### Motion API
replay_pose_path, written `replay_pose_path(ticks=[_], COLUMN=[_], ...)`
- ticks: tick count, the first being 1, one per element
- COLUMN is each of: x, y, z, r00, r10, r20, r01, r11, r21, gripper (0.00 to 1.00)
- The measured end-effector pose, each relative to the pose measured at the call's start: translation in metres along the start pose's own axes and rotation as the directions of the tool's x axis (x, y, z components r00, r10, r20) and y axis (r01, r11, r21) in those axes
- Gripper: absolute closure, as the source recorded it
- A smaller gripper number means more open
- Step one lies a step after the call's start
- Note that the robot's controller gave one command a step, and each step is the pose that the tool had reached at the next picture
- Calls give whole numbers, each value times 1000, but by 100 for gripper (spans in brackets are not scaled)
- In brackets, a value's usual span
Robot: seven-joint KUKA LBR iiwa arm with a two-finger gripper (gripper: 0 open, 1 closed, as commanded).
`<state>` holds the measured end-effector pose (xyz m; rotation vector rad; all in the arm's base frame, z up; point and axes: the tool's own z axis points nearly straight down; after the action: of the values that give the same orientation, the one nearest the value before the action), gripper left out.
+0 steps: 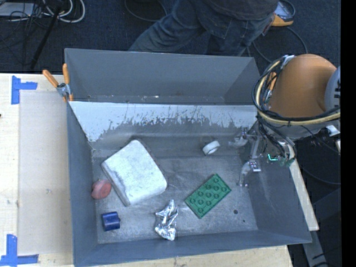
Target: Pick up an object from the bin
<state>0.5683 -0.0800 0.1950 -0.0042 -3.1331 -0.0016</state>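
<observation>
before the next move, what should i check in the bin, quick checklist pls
1. Gripper is inside the bin, at its right side: ok.
2. Nearest thing, the green studded plate, lies flat on the floor: ok.
3. Gripper is straight over that plate: not ok, it hangs to the plate's upper right, over bare floor.
4. Plate is free of its neighbours: ok, the crumpled foil lies close on its left but apart.
5. Small white ring is out of the way: ok, it lies by the back wall, left of the gripper.
6. Gripper's height above the floor: cannot tell.
</observation>
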Motion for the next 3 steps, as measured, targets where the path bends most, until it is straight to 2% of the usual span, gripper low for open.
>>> replay_pose_path(ticks=[1,2,3], x=[-13,83,79], y=[-13,32,33], z=[92,118,116], r00=[999,998,997], r10=[-43,-37,-43], r20=[1,49,56], r01=[43,37,43], r11=[999,999,999], r21=[0,9,8], gripper=[0,0,100])
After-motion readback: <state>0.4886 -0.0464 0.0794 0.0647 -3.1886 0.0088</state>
